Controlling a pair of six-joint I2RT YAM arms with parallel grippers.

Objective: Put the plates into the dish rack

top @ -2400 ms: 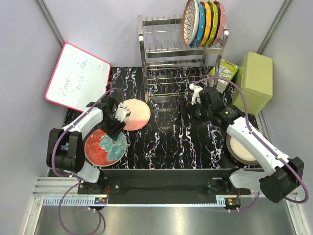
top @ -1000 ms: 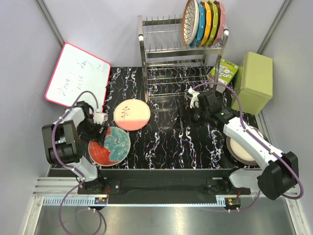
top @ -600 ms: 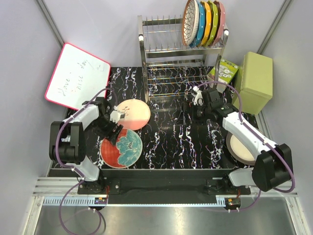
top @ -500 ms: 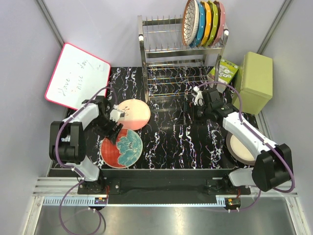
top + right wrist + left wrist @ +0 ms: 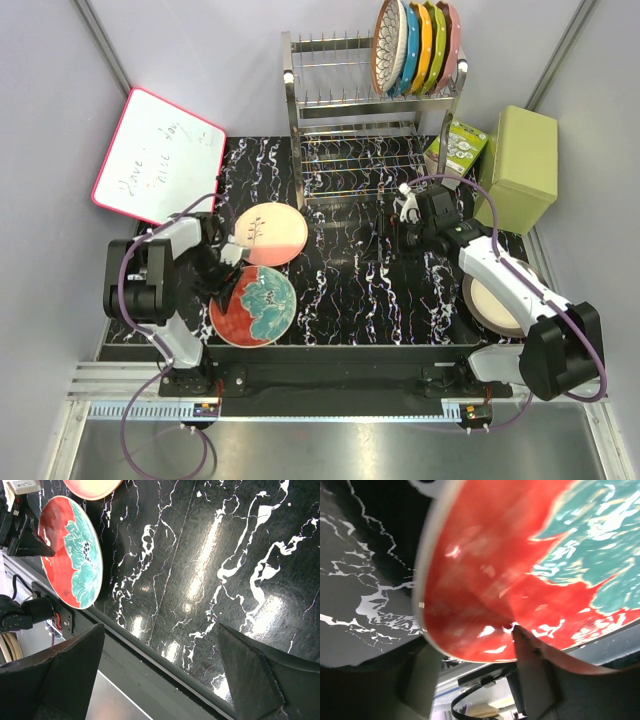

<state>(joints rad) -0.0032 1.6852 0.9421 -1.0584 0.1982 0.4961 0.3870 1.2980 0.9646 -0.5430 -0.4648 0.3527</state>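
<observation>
Red plate (image 5: pixel 485 570) rim lies between left end effector (image 5: pixel 470 647) jaws, grip unclear; right end effector (image 5: pixel 160 630) stands wide apart.

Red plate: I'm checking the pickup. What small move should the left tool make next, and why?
Probably close the left tool firmly on the rim of the red plate: the rim sits between its fingers, and whether they pinch it yet is unclear.

Black tabletop (image 5: pixel 350 285) with white marble veins. The red plate (image 5: pixel 252 305) bears a teal flower; the pink-and-cream plate (image 5: pixel 270 234) a dark sprig; the cream plate (image 5: pixel 488 308) a dark brown rim. Silver steel dish rack (image 5: pixel 291 110); red-framed whiteboard (image 5: pixel 158 155).
</observation>
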